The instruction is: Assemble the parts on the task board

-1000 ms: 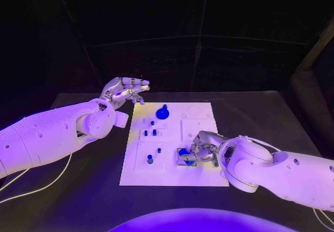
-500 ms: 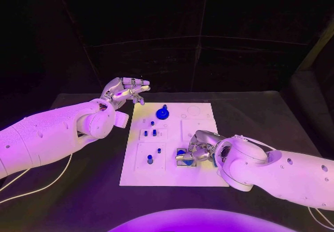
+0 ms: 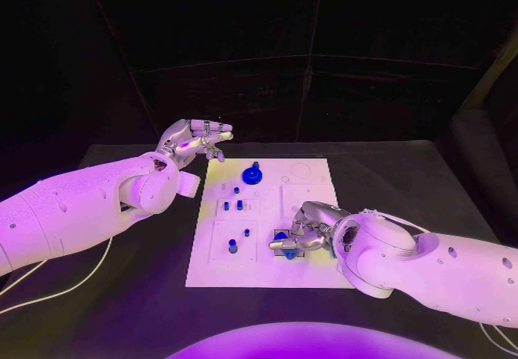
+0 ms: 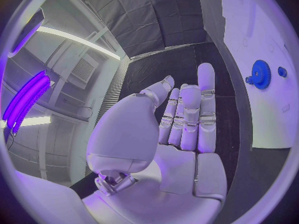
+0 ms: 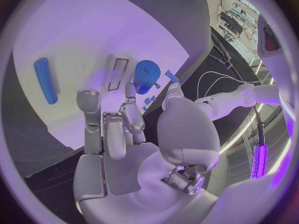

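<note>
The white task board (image 3: 270, 269) lies in the middle of the table. My right hand (image 3: 310, 226) is low over its near right part, thumb and a finger pinching a short blue round part (image 3: 286, 242) at a square recess. In the right wrist view that round part (image 5: 146, 76) sits between my fingertips (image 5: 129, 90), and a blue rod (image 5: 45, 79) lies flat on the board nearby. My left hand (image 3: 195, 140) hangs raised beyond the board's far left corner, fingers extended (image 4: 190, 114), holding nothing.
A blue gear (image 3: 251, 176) stands near the board's far edge, also seen as the gear (image 4: 259, 74) in the left wrist view. Small blue pegs (image 3: 232, 204) and another peg (image 3: 232, 246) stand on the board's left half. Black table (image 3: 129, 299) surrounds the board.
My right hand has shifted slightly toward the board's near edge with the blue round part between its fingers. The left hand has stayed where it was.
</note>
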